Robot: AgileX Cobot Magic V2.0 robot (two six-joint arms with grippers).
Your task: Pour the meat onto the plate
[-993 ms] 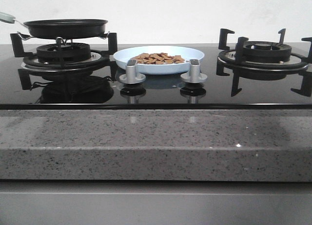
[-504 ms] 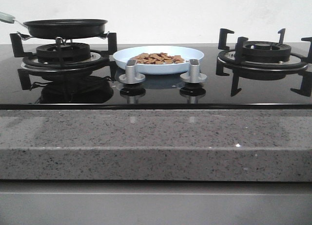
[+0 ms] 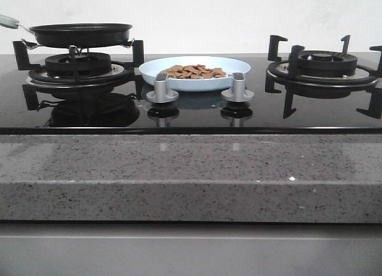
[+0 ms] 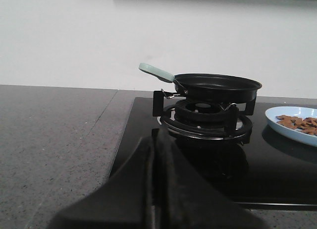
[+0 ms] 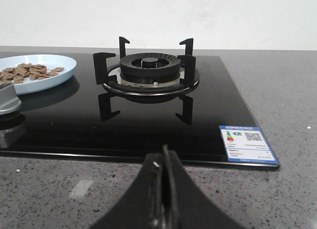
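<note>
Meat [image 3: 193, 71] sits heaped in the pale-blue plate [image 3: 239, 66], which rests on the black glass hob [image 3: 191, 117] between the 2 burners, just behind the 2 silver knobs [image 3: 162, 89]. Black frying pan [image 3: 80, 34] sits on the left burner [image 3: 77, 67], pale handle pointing away left. Right burner [image 3: 322, 64] bare. Neither arm shows from the front. Left gripper [image 4: 152, 189] has fingers pressed together, nothing between them, low over the grey stone counter [image 4: 54, 135] near the hob's left edge, well apart from the pan. Right gripper [image 5: 162, 194] likewise closed on nothing, over the counter at the hob's front edge, near an energy label sticker [image 5: 247, 143].
</note>
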